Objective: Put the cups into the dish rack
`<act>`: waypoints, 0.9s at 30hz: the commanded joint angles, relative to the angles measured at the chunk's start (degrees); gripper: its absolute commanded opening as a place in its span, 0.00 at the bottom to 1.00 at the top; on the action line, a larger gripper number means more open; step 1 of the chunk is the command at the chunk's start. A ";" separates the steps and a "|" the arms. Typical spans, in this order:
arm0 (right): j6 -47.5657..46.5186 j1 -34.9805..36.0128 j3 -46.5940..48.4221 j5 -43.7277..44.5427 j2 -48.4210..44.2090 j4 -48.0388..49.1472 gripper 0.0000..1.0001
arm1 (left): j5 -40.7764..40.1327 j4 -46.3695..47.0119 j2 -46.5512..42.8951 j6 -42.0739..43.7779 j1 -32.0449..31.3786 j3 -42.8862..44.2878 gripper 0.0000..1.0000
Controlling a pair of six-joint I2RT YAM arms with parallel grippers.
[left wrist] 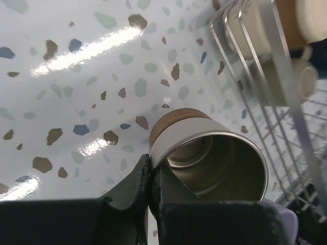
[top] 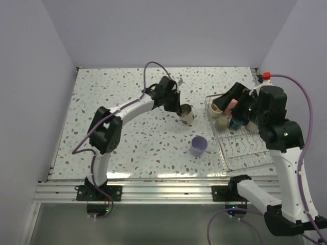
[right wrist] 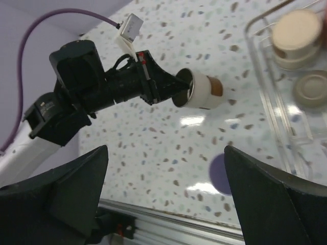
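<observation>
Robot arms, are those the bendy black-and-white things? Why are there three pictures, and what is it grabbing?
Yes, those are two robot arms, bolted to a speckled table. One picture looks down from above. The other two come from little cameras on each arm's wrist. The left pincer is pinching the rim of an off-white cup. The right pincer is wide open and holds nothing. It is near the wire dish rack, where a few cups already sit. A lavender cup stands on the table.
</observation>
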 commanded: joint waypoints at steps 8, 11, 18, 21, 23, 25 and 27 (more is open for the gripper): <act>33.61 0.00 -10.67 -26.80 7.04 53.06 0.98 | 28.65 40.82 -24.08 -25.39 13.05 -13.34 0.00; 36.61 0.00 -9.80 -27.24 8.89 55.89 0.98 | 31.20 58.53 -26.11 -37.84 13.84 -16.85 0.00; 41.62 0.09 -10.58 -26.71 9.94 62.40 0.98 | 31.38 76.09 -26.55 -48.35 13.84 -21.08 0.00; 42.68 0.44 -10.41 -27.06 10.73 63.63 0.98 | 31.03 76.79 -26.46 -48.52 13.84 -21.52 0.00; 40.15 1.40 -8.75 -26.71 11.61 61.02 0.98 | 30.59 78.98 -26.20 -49.92 13.84 -21.78 0.00; 37.94 2.11 -7.07 -26.10 11.97 57.76 0.98 | 29.80 80.22 -25.67 -50.80 13.84 -21.78 0.00; 36.97 2.73 -6.28 -25.57 12.32 56.34 0.98 | 29.54 82.23 -25.15 -52.47 13.85 -21.78 0.00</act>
